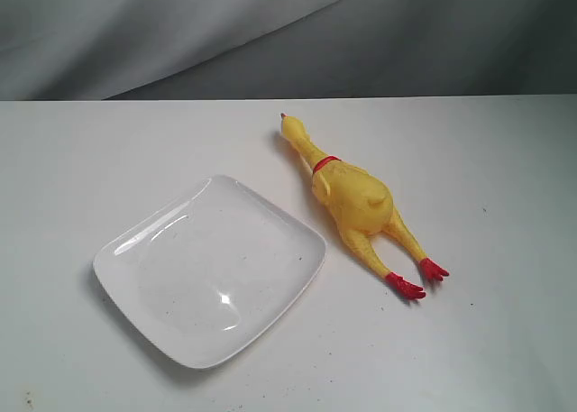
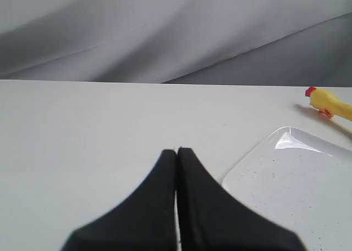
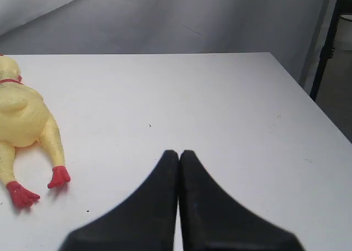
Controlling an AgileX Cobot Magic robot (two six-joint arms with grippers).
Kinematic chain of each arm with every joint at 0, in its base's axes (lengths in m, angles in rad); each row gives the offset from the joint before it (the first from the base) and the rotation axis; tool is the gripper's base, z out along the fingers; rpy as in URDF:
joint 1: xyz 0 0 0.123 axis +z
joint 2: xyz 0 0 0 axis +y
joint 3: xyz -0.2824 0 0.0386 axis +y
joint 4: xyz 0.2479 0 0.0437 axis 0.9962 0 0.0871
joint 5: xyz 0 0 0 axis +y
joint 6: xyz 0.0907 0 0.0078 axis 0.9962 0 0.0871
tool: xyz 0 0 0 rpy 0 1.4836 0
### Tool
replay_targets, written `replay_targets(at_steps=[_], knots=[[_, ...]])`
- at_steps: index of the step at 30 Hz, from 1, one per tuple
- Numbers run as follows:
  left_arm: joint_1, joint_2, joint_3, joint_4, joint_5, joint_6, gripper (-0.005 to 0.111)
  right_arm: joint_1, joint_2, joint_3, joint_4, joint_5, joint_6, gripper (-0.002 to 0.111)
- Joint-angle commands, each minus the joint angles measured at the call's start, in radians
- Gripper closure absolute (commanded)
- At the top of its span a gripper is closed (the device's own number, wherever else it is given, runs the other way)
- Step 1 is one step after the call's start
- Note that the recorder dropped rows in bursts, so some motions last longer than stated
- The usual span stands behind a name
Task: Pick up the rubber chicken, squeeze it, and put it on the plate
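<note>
The yellow rubber chicken (image 1: 355, 202) lies flat on the white table, head toward the back, red feet toward the front right. The glossy white plate (image 1: 135, 250) rests just to its left, with nothing on it. Neither gripper appears in the exterior view. In the left wrist view my left gripper (image 2: 177, 150) is shut with nothing held, the plate's corner (image 2: 258, 168) close beside it and the chicken's head (image 2: 324, 101) farther off. In the right wrist view my right gripper (image 3: 179, 152) is shut on nothing, apart from the chicken's body and feet (image 3: 25, 124).
A grey cloth backdrop (image 1: 270, 33) hangs behind the table. The table's side edge (image 3: 308, 91) runs near the right gripper, with a dark stand (image 3: 327, 42) beyond it.
</note>
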Motion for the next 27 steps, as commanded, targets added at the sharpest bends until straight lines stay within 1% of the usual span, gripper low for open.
replay_targets(at_steps=[1,6,8,15,17,24,26,27], knots=[[0.003,-0.002,0.005,-0.003,0.003,-0.003,0.106,-0.007,-0.005,0.004,-0.007,-0.001,0.002,0.108],[0.003,-0.002,0.005,-0.003,0.003,-0.003,0.106,-0.007,-0.005,0.004,-0.012,-0.004,0.002,0.108],[0.003,-0.002,0.005,-0.003,0.003,-0.003,0.106,-0.007,-0.005,0.004,-0.033,-0.042,-0.001,0.108],[0.003,-0.002,0.005,-0.003,0.003,-0.003,0.106,-0.007,-0.005,0.004,-0.049,-0.443,-0.001,0.108],[0.003,-0.002,0.005,-0.003,0.003,-0.003,0.106,-0.007,-0.005,0.004,-0.049,-0.518,-0.001,0.108],[0.003,-0.002,0.005,-0.003,0.003,-0.003,0.106,-0.007,-0.005,0.004,-0.049,-0.638,0.013,0.108],[0.003,-0.002,0.005,-0.003,0.003,-0.003,0.106,-0.007,-0.005,0.004,-0.028,-0.722,0.076,0.108],[0.003,-0.002,0.005,-0.003,0.003,-0.003,0.106,-0.007,-0.005,0.004,-0.002,-0.787,0.187,0.108]])
